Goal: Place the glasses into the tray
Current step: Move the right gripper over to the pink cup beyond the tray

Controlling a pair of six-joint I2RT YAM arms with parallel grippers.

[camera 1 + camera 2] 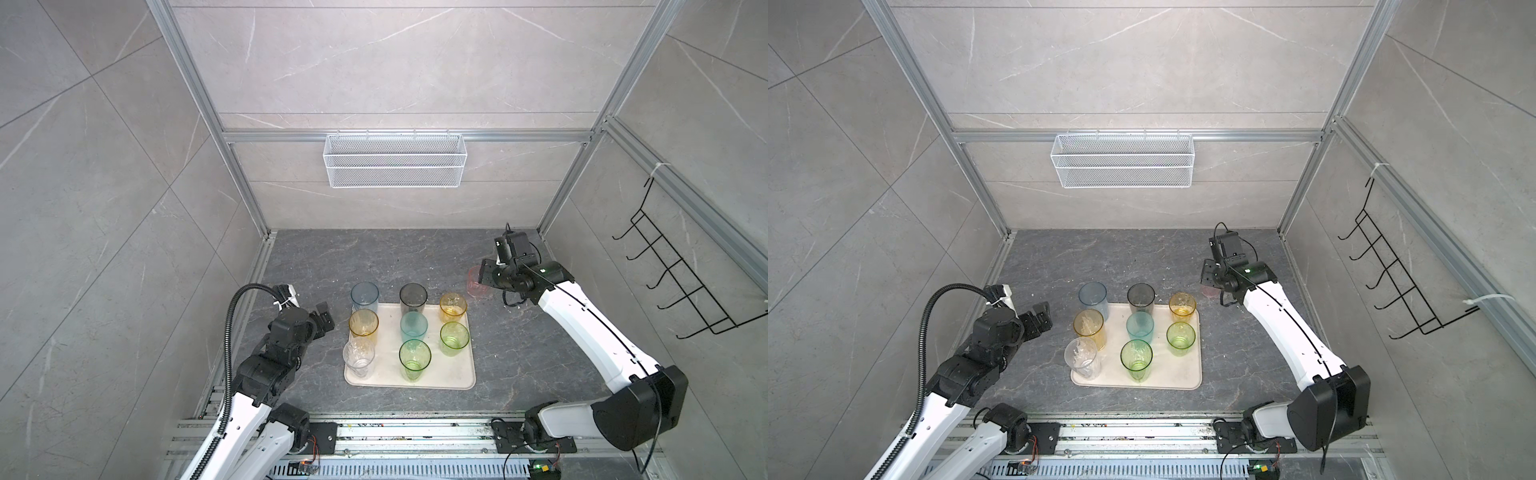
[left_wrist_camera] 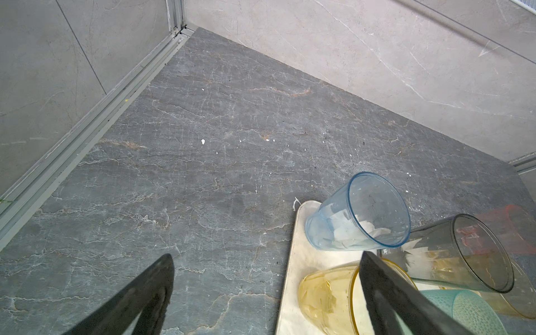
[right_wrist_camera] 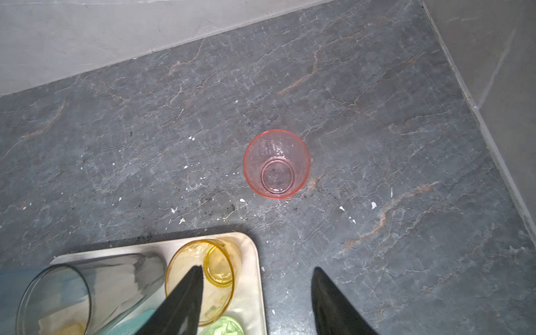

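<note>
The right gripper (image 3: 258, 268) has its two black fingers spread, with only bare surface between them and nothing pinched. In both top views it hangs right of centre, partly covering the pink glass (image 1: 473, 281). That glass stands upright on the dark stone counter (image 1: 316, 266), outside the tray (image 1: 453, 370), near its far right corner and not touching it or the fingers. The left gripper (image 2: 266, 254) is spread wide and empty, hovering left of centre in the top views, just beside the tray's left edge. The cream tray lies in the lower middle of the frame and carries eight upright glasses in three rows running away from the camera. On the left are the blue glass (image 1: 365, 296), a tall amber glass (image 1: 363, 325) and the clear glass (image 1: 358, 357). In the middle are the grey glass (image 1: 413, 298), the teal glass (image 1: 414, 326) and a tall green glass (image 1: 414, 358). On the right are a short amber glass (image 1: 453, 306) and a short green glass (image 1: 454, 337). A white wire basket (image 1: 395, 160) hangs on the back wall, upper centre.
</note>
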